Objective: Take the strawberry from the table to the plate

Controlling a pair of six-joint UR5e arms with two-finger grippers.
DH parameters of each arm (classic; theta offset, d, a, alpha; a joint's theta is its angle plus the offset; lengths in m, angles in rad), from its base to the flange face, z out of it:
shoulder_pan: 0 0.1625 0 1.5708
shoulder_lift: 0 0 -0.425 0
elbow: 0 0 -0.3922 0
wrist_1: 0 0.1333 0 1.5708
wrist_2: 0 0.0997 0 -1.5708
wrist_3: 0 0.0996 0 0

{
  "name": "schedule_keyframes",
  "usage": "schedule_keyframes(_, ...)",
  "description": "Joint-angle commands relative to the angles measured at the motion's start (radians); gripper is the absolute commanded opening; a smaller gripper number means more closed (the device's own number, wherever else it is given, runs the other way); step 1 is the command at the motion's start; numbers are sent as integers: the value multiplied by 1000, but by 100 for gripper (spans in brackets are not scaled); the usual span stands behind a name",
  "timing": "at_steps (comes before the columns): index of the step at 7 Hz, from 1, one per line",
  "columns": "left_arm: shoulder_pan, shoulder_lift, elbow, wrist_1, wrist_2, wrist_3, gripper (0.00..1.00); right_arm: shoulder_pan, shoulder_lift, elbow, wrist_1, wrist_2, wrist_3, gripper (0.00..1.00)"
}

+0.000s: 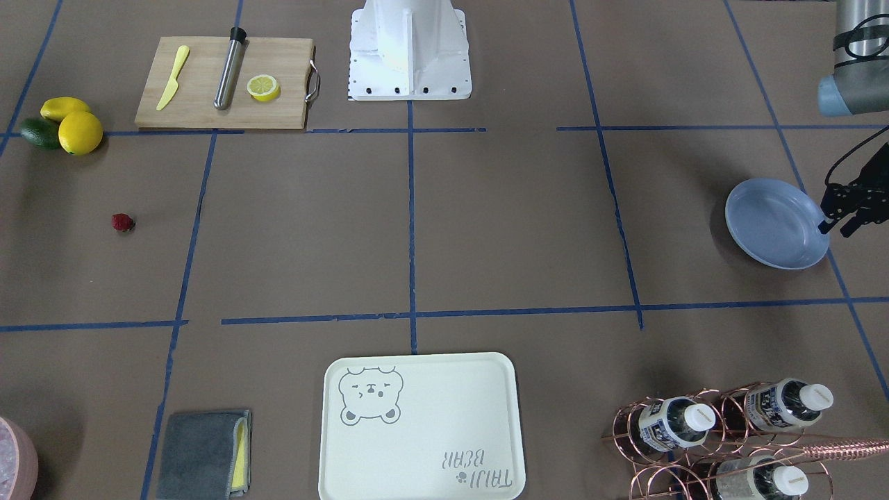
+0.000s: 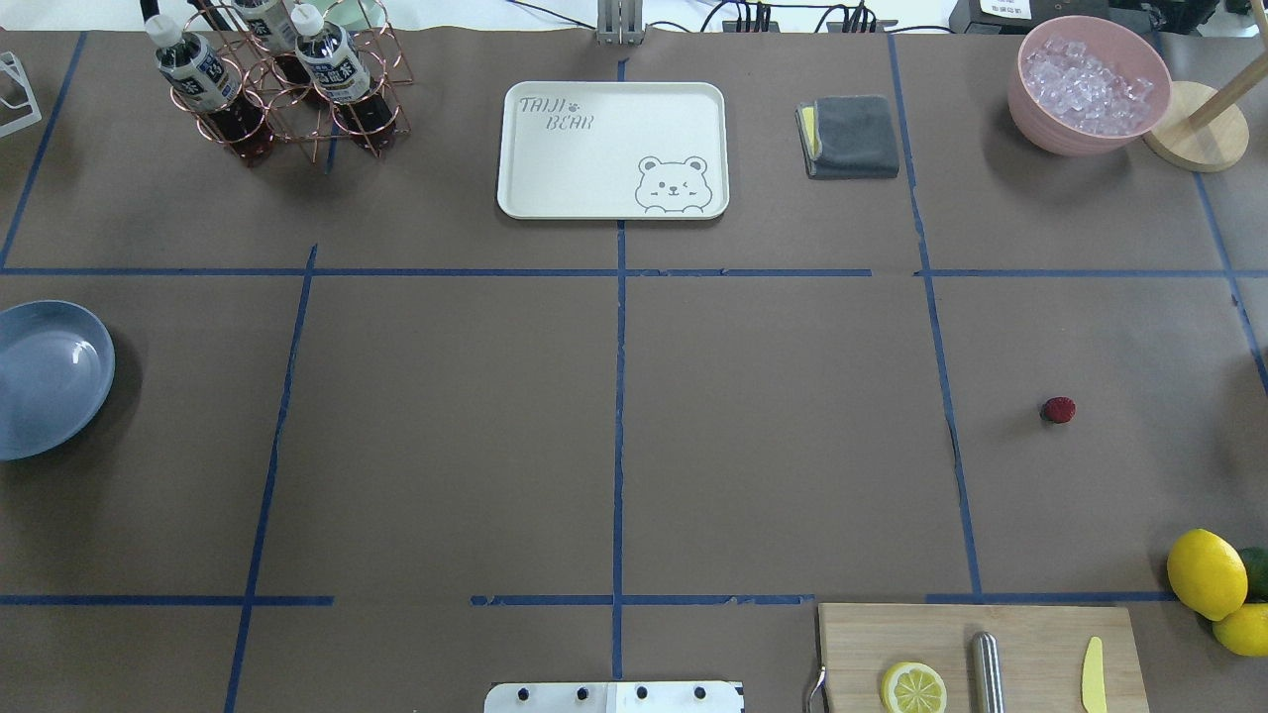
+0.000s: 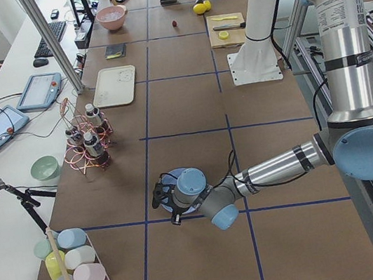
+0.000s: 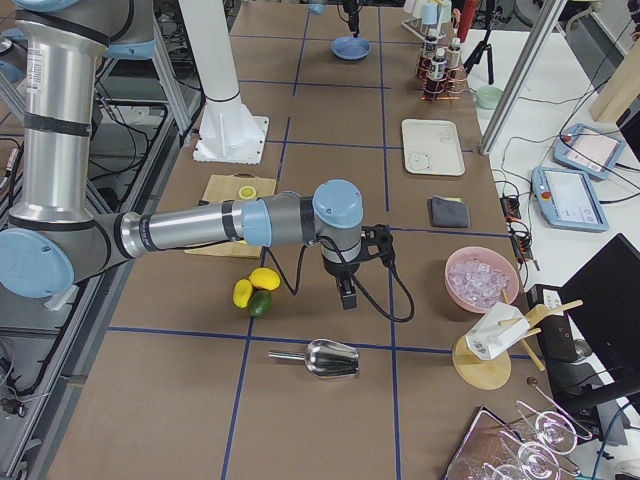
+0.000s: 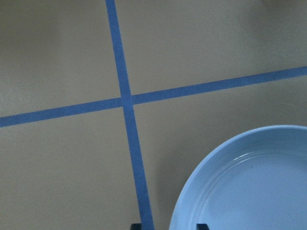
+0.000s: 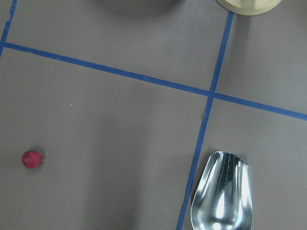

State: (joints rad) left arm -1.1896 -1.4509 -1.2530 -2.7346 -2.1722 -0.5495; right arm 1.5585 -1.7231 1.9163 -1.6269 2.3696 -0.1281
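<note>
The strawberry point(image 2: 1058, 409) is a tiny dark red berry lying alone on the brown taped table point(image 2: 773, 426), on my right side. It also shows in the front view as the strawberry point(image 1: 123, 222) and at the lower left of the right wrist view as the strawberry point(image 6: 32, 159). The light blue plate point(image 2: 50, 376) sits at the far left edge and holds nothing. My left gripper point(image 1: 835, 226) is open and low at the plate point(image 1: 776, 223); its fingertips point(image 5: 135, 225) straddle the plate's rim point(image 5: 192, 191). My right gripper point(image 4: 345, 290) hangs above the table near the lemons; it is open.
A cutting board point(image 2: 981, 654) with a lemon half, metal tube and yellow knife lies near the robot base. Lemons point(image 2: 1207, 572) sit at the right edge. A metal scoop point(image 6: 223, 191), ice bowl point(image 2: 1088, 84), grey cloth point(image 2: 850, 136), bear tray point(image 2: 612, 149) and bottle rack point(image 2: 287, 89) stand around.
</note>
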Motion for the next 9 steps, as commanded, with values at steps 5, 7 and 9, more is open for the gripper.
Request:
schedule_keyframes(5,45,7,-6,-11,0,-1,0,0,-4,1,1,0,4,100)
schedule_keyframes(7,41,17,-157,15,-44,-16,0,0,-3,6,1,0,5,100)
schedule_keyframes(9,42,-12,-392,214,-101,-62,0,0,-3,7,1,3,5,100)
